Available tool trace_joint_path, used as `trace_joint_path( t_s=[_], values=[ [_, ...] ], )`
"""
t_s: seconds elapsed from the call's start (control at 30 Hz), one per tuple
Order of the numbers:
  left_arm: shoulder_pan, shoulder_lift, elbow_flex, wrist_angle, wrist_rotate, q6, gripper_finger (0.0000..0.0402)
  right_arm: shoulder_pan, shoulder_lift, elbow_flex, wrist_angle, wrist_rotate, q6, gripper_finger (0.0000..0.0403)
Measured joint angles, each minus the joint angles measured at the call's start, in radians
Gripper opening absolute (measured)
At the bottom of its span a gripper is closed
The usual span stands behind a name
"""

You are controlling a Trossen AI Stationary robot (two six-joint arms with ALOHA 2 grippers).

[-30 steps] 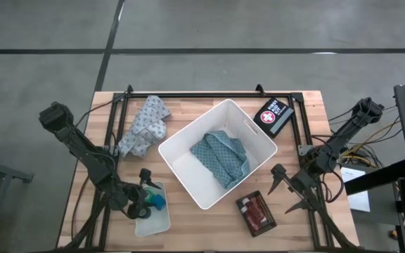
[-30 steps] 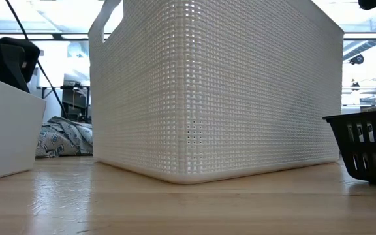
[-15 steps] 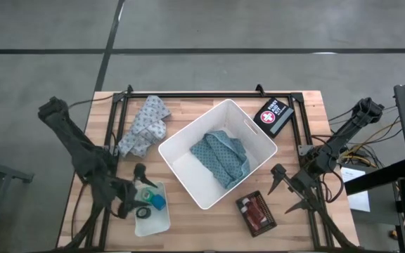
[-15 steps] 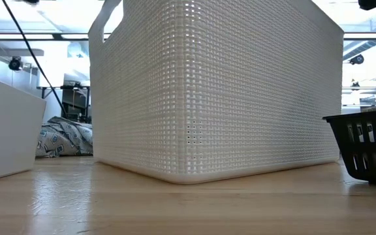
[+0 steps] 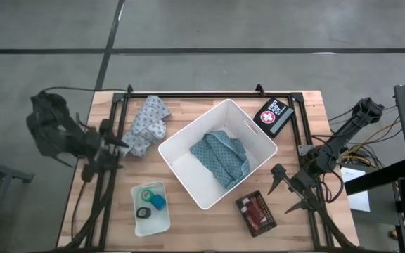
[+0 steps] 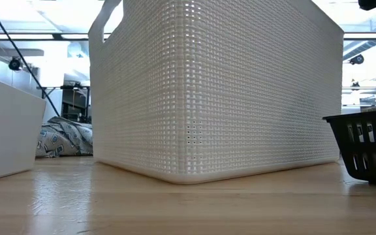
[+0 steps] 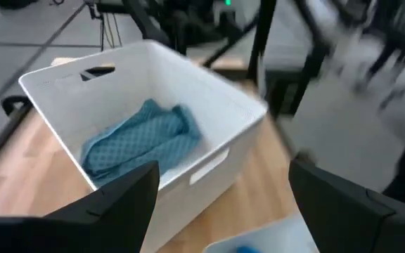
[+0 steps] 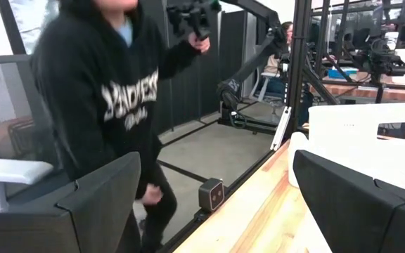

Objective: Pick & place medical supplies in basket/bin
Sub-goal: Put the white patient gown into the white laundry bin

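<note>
Left gripper (image 5: 116, 149) hovers by the table's left edge, fingers spread wide, empty, beside the patterned cloth (image 5: 143, 126). The white bin (image 5: 218, 153) sits mid-table holding a teal cloth (image 5: 221, 157). Right gripper (image 5: 290, 190) waits near the right edge, fingers wide apart.
</note>
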Motion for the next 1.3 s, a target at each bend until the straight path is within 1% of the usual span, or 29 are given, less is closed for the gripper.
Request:
trace_joint_path(
  t_s=[0.07, 0.17, 0.33, 0.4, 0.53, 0.57, 0.67, 0.77, 0.9, 1.1, 1.17, 1.23, 1.3],
  values=[
    [0.0, -0.028, 0.008, 0.003, -0.01, -0.059, 0.0322, 0.0, 0.0, 0.0, 0.0, 0.0, 0.0, 0.0368],
    [0.0, -0.046, 0.003, 0.016, -0.051, -0.128, 0.0322, 0.0, 0.0, 0.0, 0.0, 0.0, 0.0, 0.0368],
    [0.001, -0.009, 0.036, 0.015, -0.051, -0.14, 0.0322, 0.0, 0.0, 0.0, 0.0, 0.0, 0.0, 0.0368],
    [0.006, 0.013, 0.071, 0.011, -0.099, -0.139, 0.0322, 0.0, 0.0, 0.0, 0.0, 0.0, 0.0, 0.0368],
    [0.02, 0.068, 0.115, -0.012, -0.278, -0.165, 0.0322, 0.0, 0.0, 0.0, 0.0, 0.0, 0.0, 0.0368],
    [0.027, 0.082, 0.129, -0.034, -0.297, -0.184, 0.0322, 0.0, 0.0, 0.0, 0.0, 0.0, 0.0, 0.0368],
    [0.058, 0.105, 0.162, -0.106, -0.303, -0.291, 0.0322, 0.0, 0.0, 0.0, 0.0, 0.0, 0.0, 0.0368],
    [0.107, 0.105, 0.166, -0.168, -0.265, -0.379, 0.0322, 0.0, 0.0, 0.0, 0.0, 0.0, 0.0, 0.0368],
    [0.224, 0.106, 0.161, -0.211, -0.211, -0.394, 0.0322, 0.0, 0.0, 0.0, 0.0, 0.0, 0.0, 0.0368],
    [0.449, 0.092, 0.158, -0.209, -0.011, -0.319, 0.0322, 0.0, 0.0, 0.0, 0.0, 0.0, 0.0, 0.0368],
    [0.525, 0.096, 0.157, -0.208, 0.058, -0.257, 0.0322, 0.0, 0.0, 0.0, 0.0, 0.0, 0.0, 0.0368],
    [0.603, 0.108, 0.157, -0.201, 0.091, -0.221, 0.0322, 0.0, 0.0, 0.0, 0.0, 0.0, 0.0, 0.0368],
    [0.678, 0.118, 0.156, -0.201, 0.106, -0.217, 0.0322, 0.0, 0.0, 0.0, 0.0, 0.0, 0.0, 0.0368]
  ],
)
